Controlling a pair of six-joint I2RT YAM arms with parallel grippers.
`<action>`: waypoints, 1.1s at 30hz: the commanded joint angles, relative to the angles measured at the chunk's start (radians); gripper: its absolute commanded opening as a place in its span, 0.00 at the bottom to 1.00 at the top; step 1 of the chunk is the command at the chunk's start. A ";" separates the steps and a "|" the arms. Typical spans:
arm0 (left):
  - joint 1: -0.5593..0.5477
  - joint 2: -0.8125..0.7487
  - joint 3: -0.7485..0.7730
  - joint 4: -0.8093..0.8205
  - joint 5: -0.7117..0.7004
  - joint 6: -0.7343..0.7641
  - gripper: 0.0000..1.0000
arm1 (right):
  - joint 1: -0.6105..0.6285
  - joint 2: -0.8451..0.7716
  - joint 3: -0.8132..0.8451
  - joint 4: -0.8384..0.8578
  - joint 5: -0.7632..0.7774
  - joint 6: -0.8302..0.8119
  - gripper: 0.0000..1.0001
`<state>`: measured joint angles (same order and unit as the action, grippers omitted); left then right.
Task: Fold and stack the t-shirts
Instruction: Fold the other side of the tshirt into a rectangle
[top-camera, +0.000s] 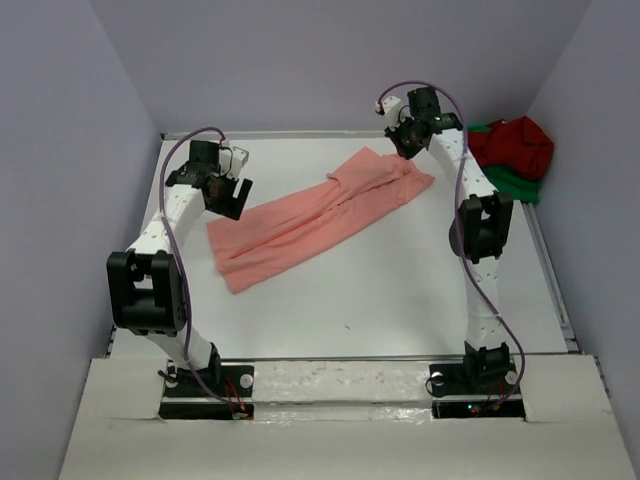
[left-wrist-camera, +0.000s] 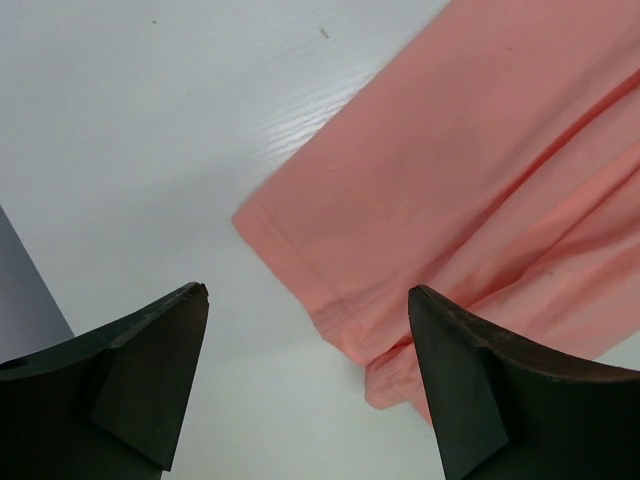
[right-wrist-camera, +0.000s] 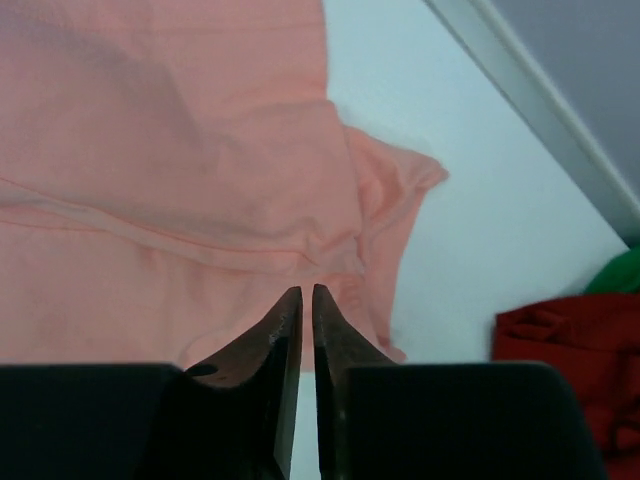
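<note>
The salmon-pink t-shirt (top-camera: 320, 215) lies folded lengthwise in a long strip, running diagonally across the white table. My left gripper (top-camera: 232, 200) is open and empty, hovering over the strip's left corner; that hem corner (left-wrist-camera: 330, 300) lies between the spread fingers (left-wrist-camera: 150, 350). My right gripper (top-camera: 403, 140) is shut with nothing in it, just above the strip's far right end (right-wrist-camera: 170, 180), where a sleeve (right-wrist-camera: 395, 190) sticks out. The dark red t-shirt (top-camera: 515, 145) lies crumpled on the bright green one (top-camera: 520, 185) at the table's far right corner; both show in the right wrist view (right-wrist-camera: 570, 345), the green (right-wrist-camera: 615, 272) at the edge.
Purple walls close in the table on the left, back and right. A raised rail (top-camera: 548, 270) runs along the back edge and shows in the right wrist view (right-wrist-camera: 530, 100). Bare white table (top-camera: 380, 290) lies in front of the pink shirt.
</note>
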<state>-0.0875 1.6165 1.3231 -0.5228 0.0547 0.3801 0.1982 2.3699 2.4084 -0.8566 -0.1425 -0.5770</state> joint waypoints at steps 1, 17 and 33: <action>0.032 -0.085 -0.027 0.010 -0.026 -0.007 0.92 | 0.049 0.060 0.060 0.074 0.006 -0.011 0.10; 0.147 -0.139 -0.105 0.029 -0.041 -0.006 0.93 | 0.144 0.147 0.047 0.261 -0.060 -0.018 0.39; 0.155 -0.133 -0.133 0.038 -0.044 -0.001 0.93 | 0.173 0.259 0.077 0.445 -0.068 -0.055 0.43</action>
<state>0.0608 1.5215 1.1988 -0.4919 0.0174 0.3801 0.3622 2.6118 2.4466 -0.5301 -0.2016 -0.6079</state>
